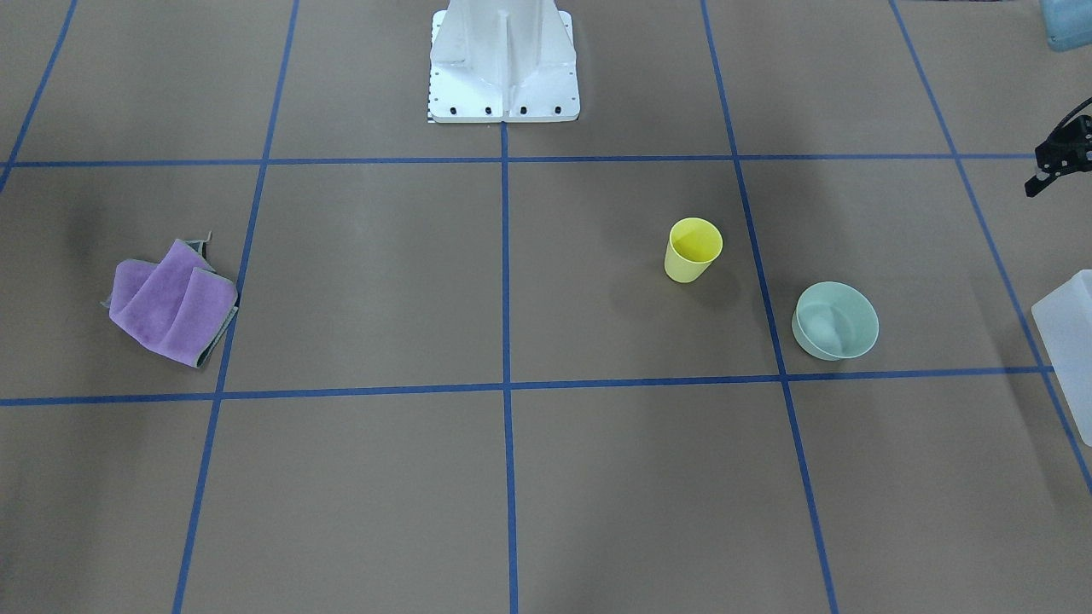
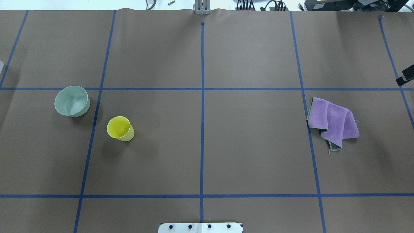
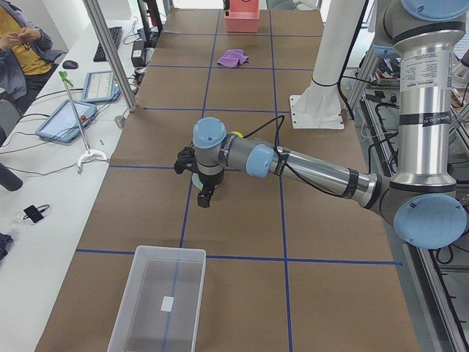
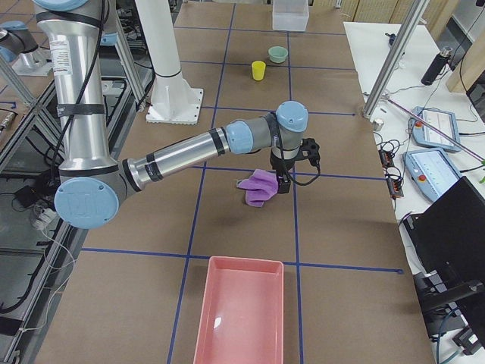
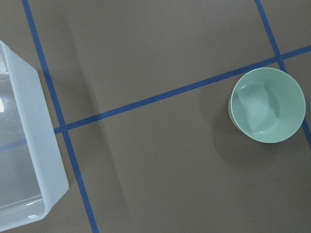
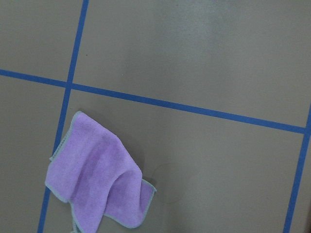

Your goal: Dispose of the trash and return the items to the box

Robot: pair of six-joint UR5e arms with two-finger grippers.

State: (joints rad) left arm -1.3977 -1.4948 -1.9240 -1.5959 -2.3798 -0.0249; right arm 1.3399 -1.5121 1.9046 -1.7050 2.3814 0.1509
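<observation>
A purple cloth lies crumpled on the table's right side; it also shows in the right wrist view. A yellow cup and a pale green bowl stand upright on the left side. A clear box sits at the left end and a pink bin at the right end. My left gripper hovers above the table near the bowl and the box. My right gripper hovers beside the cloth. I cannot tell whether either gripper is open or shut.
The robot's white base stands at the table's near middle edge. Blue tape lines divide the brown table. A side desk with tablets and a seated person runs along the far edge.
</observation>
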